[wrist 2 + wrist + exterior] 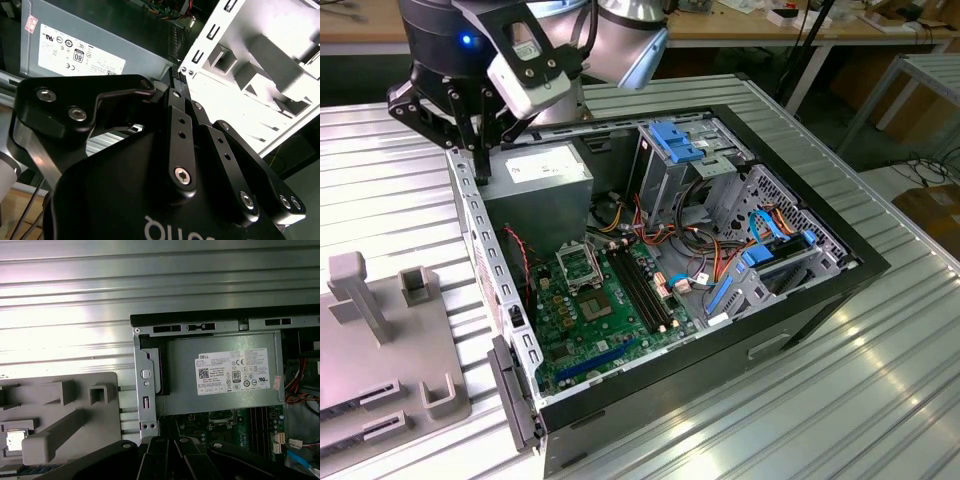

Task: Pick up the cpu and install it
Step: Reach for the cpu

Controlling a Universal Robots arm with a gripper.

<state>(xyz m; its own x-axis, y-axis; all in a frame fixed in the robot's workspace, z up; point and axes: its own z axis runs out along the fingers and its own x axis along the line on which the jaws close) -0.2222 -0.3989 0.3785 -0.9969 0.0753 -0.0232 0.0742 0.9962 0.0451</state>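
The cpu [15, 440], a small silver square chip, lies in a recess of the grey holder tray [75, 410] beside the computer case in the first wrist view. My gripper [480, 148] hangs over the case's rear corner on the exterior view's left, above the power supply [535, 170]. Its black fingers [156, 452] stand pressed together with nothing between them. The open cpu socket [578, 265] sits on the green motherboard [610, 330], well away from the gripper; the socket [222, 415] is also in the first wrist view.
The open black case [840, 290] holds a drive cage with blue clips [675, 140], cable bundles [705, 250] and memory slots [640, 290]. The grey holder tray [380, 350] with upright posts lies on the ribbed metal table [880, 400] on the exterior view's left.
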